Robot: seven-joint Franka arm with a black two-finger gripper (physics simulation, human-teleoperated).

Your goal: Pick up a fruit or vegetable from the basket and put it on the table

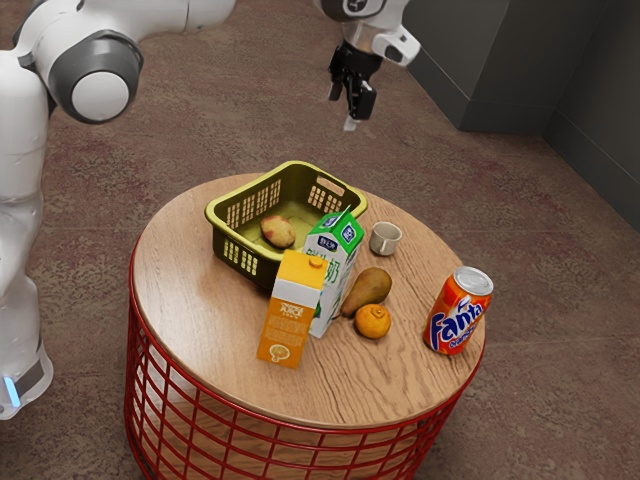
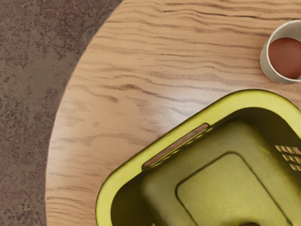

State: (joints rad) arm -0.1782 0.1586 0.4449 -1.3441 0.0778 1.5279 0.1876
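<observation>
Exterior view: we find the hand (image 1: 349, 104) spread and empty, upper centre; the fruit (image 1: 278, 232) (possibly a mango) lies in the basket (image 1: 330, 178), left of centre. Misaligned descent could jolt the basket.

Mottled brown carpet-like flooring (image 1: 540, 250) with reddish patches spreads around a round counter (image 1: 180, 275), whose pale wooden top has wavy, darker grain. Beneath the top, a red wire frame (image 1: 250, 408) curves around in an open grid. At the exterior view's upper right, plain dark grey walls (image 1: 450, 50) meet at corners, with a dark baseboard (image 1: 510, 118) running along their foot. Light leaves a soft, whitish sheen on the wood in the wrist view.
</observation>
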